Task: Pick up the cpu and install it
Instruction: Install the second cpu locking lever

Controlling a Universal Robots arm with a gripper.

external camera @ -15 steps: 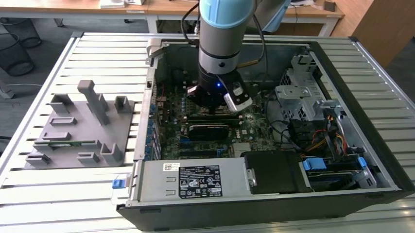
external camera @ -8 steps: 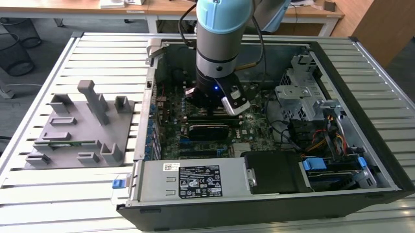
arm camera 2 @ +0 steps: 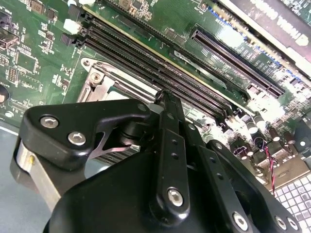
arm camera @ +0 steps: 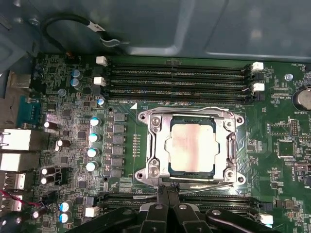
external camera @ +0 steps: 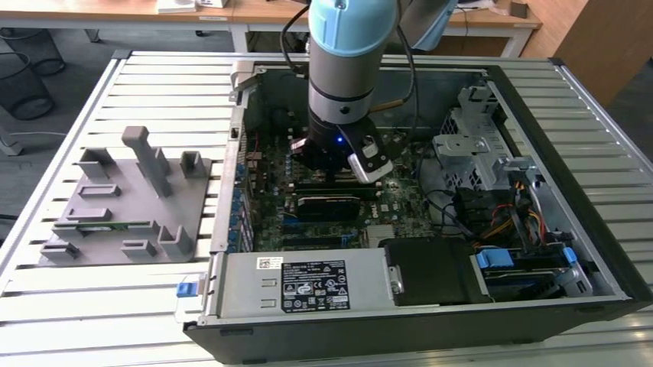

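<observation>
Black gripper [arm camera 2: 165, 104] linkage lies nearest the lens in the second wrist view, its two fingers drawn together to a closed tip with nothing between them. In the first wrist view the same closed tip [arm camera: 166, 190] sits just beside the socket frame's near edge, touching or almost touching it; contact cannot be confirmed.

Cpu [arm camera: 190, 145]: found seated flat inside the metal socket frame [arm camera: 154, 145] on the motherboard [arm camera: 121, 121], its pale silvery top facing up and squarely aligned with the frame. The frame surrounds it on all four sides, with screws at the corners. Memory slots [arm camera: 175, 77] run along the board beyond the socket, and another pair runs on the gripper's side of it.

In the exterior view the arm [external camera: 347, 69] reaches down into the open computer case [external camera: 571, 229], which lies on a slatted table [external camera: 61, 306]; the gripper [external camera: 337, 164] is over the middle of the board. A grey parts fixture [external camera: 122, 206] stands on the table beside the case, toward the exterior view's left.

Handling assessment: the chip appears light, rigid and smooth-topped, so likely slippery under pinch. Its underside contacts and the socket beneath are judged fragile. Hold is best taken on two opposite edges, kept level, with no sideways drag.

Status: placement in the socket appears done.
</observation>
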